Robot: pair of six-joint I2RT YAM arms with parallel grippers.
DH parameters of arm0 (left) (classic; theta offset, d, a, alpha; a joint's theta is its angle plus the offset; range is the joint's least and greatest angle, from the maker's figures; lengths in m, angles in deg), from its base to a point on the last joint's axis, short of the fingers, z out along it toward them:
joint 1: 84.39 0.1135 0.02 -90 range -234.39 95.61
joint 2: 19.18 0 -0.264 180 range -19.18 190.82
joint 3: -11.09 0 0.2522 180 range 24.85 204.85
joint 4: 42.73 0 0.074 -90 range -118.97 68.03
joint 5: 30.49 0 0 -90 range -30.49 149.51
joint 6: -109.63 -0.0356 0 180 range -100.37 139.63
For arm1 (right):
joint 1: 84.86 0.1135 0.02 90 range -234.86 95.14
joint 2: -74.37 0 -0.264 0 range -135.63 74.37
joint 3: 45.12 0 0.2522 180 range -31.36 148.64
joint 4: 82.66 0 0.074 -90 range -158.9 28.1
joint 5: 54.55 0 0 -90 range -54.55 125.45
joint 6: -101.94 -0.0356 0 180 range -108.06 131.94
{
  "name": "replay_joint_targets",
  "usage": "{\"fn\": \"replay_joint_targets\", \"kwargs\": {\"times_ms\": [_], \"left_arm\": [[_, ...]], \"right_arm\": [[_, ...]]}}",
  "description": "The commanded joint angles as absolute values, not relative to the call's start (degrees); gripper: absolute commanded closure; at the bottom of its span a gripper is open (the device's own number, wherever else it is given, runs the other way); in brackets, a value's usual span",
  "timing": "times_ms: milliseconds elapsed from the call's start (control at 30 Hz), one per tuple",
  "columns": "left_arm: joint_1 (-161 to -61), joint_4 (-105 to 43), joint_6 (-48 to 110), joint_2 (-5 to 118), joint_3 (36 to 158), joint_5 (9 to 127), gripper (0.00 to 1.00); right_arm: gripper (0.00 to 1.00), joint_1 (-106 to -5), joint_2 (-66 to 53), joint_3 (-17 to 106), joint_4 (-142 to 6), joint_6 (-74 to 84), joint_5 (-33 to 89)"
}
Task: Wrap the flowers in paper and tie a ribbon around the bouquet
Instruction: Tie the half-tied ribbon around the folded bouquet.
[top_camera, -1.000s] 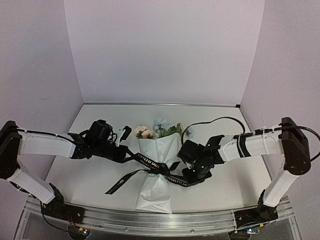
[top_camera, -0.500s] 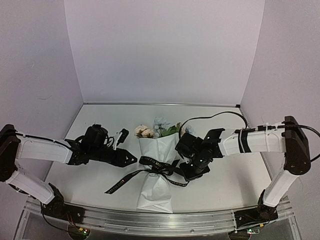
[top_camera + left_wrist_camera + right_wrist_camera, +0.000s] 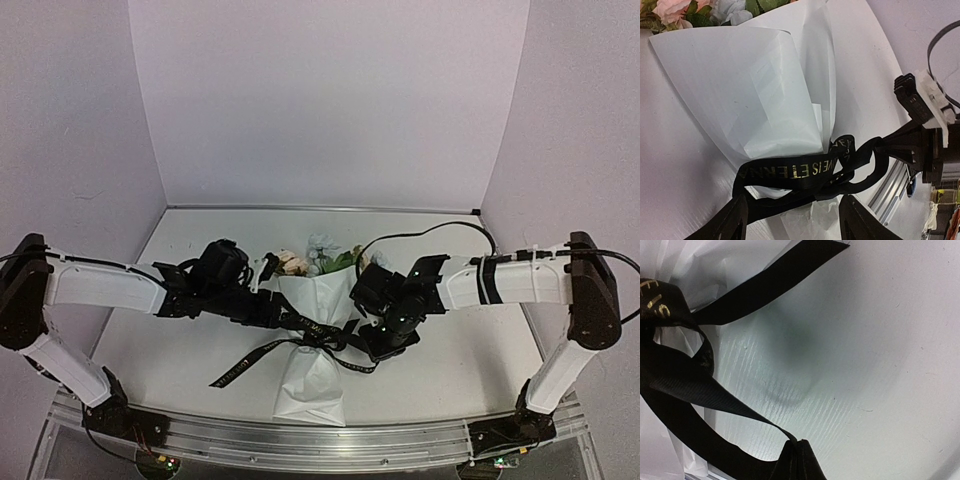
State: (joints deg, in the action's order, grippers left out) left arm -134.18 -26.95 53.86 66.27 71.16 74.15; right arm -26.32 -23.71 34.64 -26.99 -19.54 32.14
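The bouquet lies mid-table with its white paper [image 3: 312, 385] cone pointing toward me and the flowers [image 3: 308, 262] at its far end. The black ribbon [image 3: 322, 337] is knotted loosely round the cone's waist, and one tail [image 3: 240, 368] trails to the near left. My left gripper [image 3: 290, 318] is open at the cone's left side. In the left wrist view its fingers [image 3: 735, 222] straddle the ribbon loop [image 3: 805, 172] without pinching it, below the paper [image 3: 755, 90]. My right gripper [image 3: 370, 342] [image 3: 801, 460] is shut on a ribbon strand [image 3: 715, 390] just right of the knot.
A black cable [image 3: 430, 240] loops over the table [image 3: 470, 350] behind the right arm. An aluminium rail [image 3: 330, 442] runs along the near edge. Lilac walls close in the back and both sides.
My left gripper opened and let go of the ribbon, drew back to the left, then came back to the cone's left side. The right gripper shifted slightly left, still pinching its strand.
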Motion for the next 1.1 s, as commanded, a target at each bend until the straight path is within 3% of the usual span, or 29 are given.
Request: {"fn": "replay_joint_targets", "kwargs": {"times_ms": [0,200,467,633,733,967,1067], "left_arm": [[-135.78,-17.24,60.23,69.22,76.68,63.36,0.36],[-135.80,-11.56,61.61,72.33,81.24,58.08,0.41],[-135.65,-14.70,61.03,74.33,82.35,62.72,0.42],[-135.20,-16.64,62.55,74.66,81.97,64.54,0.49],[-134.58,-17.93,63.29,74.97,81.25,65.91,0.57],[-134.31,-16.79,63.06,72.58,80.09,63.75,0.97],[-134.26,-14.90,62.51,71.22,79.38,61.10,1.00]], "right_arm": [[1.00,-26.24,-23.63,36.49,-25.92,-18.85,32.02],[1.00,-26.18,-22.99,35.69,-26.14,-18.58,32.14],[1.00,-26.20,-22.74,35.03,-26.79,-18.71,32.41],[1.00,-26.23,-22.62,34.84,-26.89,-18.65,32.37],[1.00,-26.21,-22.46,34.69,-26.89,-18.64,32.44],[1.00,-26.19,-21.84,34.60,-26.69,-18.23,33.48],[1.00,-26.20,-21.39,35.29,-25.28,-17.69,35.23]]}}
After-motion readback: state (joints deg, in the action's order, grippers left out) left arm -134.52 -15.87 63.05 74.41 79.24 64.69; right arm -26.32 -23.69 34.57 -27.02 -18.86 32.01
